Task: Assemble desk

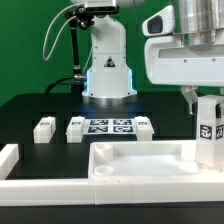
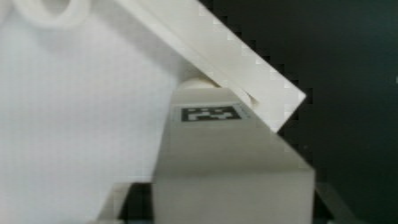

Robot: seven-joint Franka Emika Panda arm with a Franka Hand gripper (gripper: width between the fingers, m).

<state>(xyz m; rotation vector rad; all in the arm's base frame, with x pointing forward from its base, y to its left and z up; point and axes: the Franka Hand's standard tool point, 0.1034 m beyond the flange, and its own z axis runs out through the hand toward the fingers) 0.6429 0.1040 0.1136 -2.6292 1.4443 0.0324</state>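
The white desk top [image 1: 140, 160], a wide tray with a raised rim, lies at the front of the table. My gripper [image 1: 205, 104] is shut on a white block leg [image 1: 207, 128]. It holds the leg upright over the top's near corner on the exterior view's right. In the wrist view the leg [image 2: 222, 150] shows a tag and sits between my fingers [image 2: 228, 203], against the top's rim [image 2: 231, 60]. Three more legs lie on the black table: one [image 1: 44, 128], a second [image 1: 75, 129] and a third [image 1: 145, 127].
The marker board [image 1: 110, 126] lies between two of the loose legs, in front of the robot base [image 1: 107, 70]. A white border rail [image 1: 60, 190] runs along the front, with an end piece [image 1: 8, 155] on the exterior view's left.
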